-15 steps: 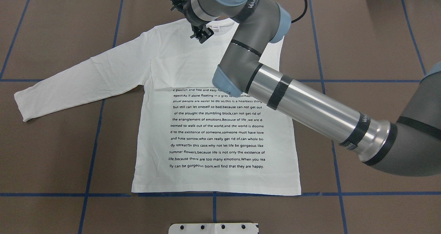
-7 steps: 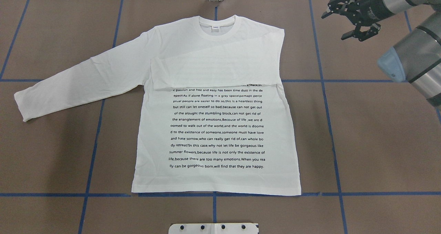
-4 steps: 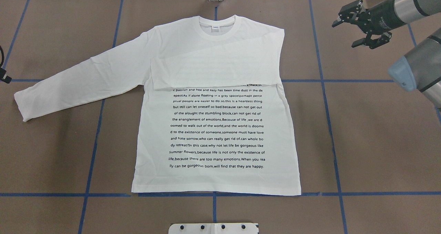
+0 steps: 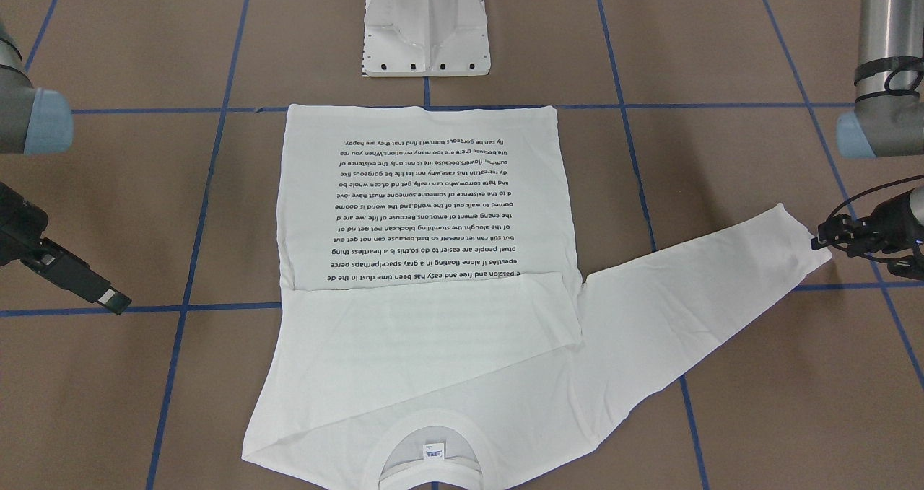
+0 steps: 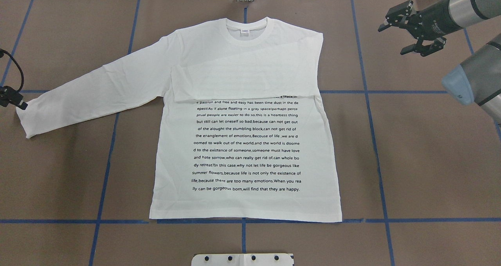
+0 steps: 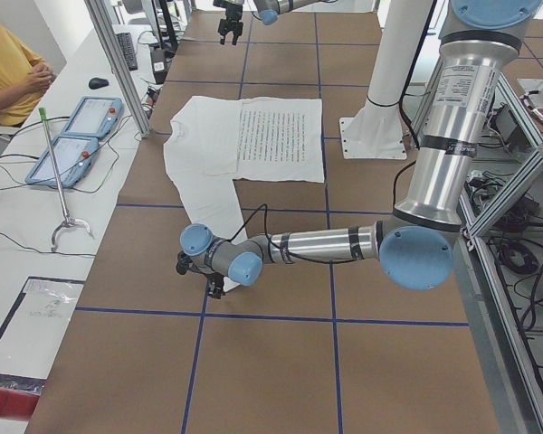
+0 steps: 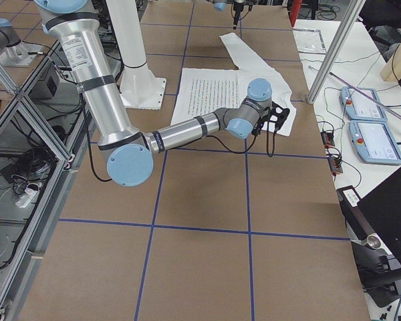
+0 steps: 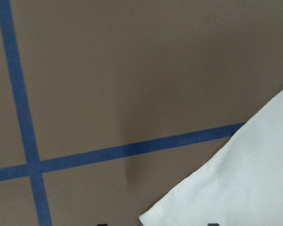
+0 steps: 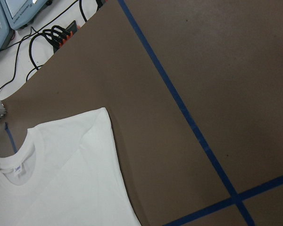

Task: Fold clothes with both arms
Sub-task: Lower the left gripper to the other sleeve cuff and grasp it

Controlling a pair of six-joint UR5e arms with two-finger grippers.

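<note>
1. You see the shirt [image 5: 242,152] flat mid-table [image 5: 430,160], one sleeve stretched toward the left edge.
2. Left gripper [image 5: 17,101] hovers at that cuff, jaws apart.
3. Right gripper [image 5: 409,33] hangs near the far right corner, jaws spread.

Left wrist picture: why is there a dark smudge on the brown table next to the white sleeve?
Left wrist view: that smudge is a soft shadow on the table beside the sleeve, probably cast by something above. Overhead view: the light is even, with no glare, and the writing on the shirt reads sharp.
</note>
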